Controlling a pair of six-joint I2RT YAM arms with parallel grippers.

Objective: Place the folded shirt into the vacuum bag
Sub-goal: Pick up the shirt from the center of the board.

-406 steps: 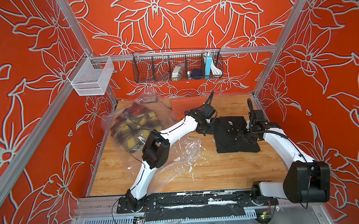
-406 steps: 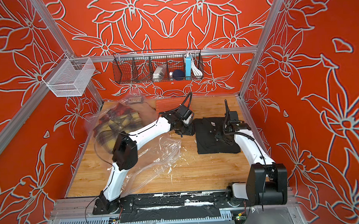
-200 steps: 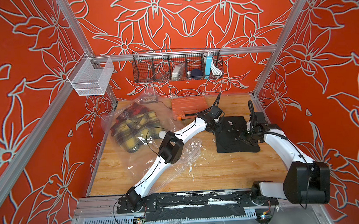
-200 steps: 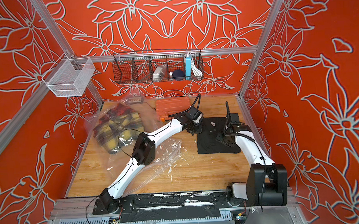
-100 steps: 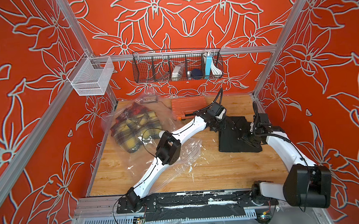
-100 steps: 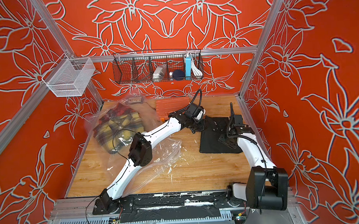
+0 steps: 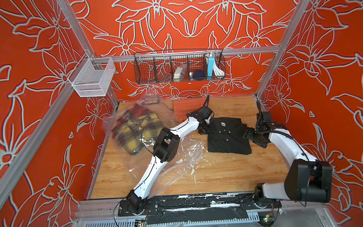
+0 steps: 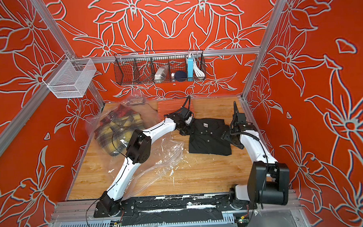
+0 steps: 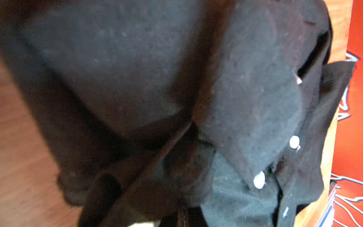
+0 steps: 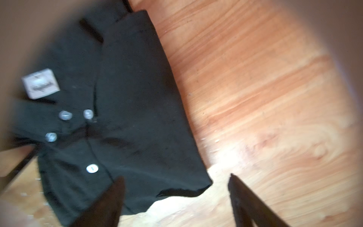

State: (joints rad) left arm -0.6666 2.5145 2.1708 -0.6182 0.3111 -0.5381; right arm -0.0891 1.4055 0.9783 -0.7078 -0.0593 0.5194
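Observation:
The folded shirt (image 7: 226,138) (image 8: 208,139) is black with white buttons and lies flat on the wooden table, right of centre. My left gripper (image 7: 206,127) (image 8: 185,128) is shut on its left collar edge; in the left wrist view the shirt (image 9: 245,94) fills the frame and bunches at the gripper (image 9: 184,216). My right gripper (image 7: 249,134) (image 8: 226,135) stands open at the shirt's right edge, holding nothing. In the right wrist view the gripper (image 10: 176,176) straddles a corner of the shirt (image 10: 127,98). The vacuum bag (image 7: 178,155) (image 8: 163,154) lies crinkled to the left under my left arm.
A plaid shirt (image 7: 134,131) (image 8: 115,130) sits inside the bag's far left part. A flat orange item (image 7: 186,106) lies at the back of the table. A black wire basket (image 7: 179,67) and a white mesh basket (image 7: 91,78) hang on the walls.
My right gripper has opened and let go of the shirt's right edge. The left gripper has drawn the shirt a little to the left, toward the bag.

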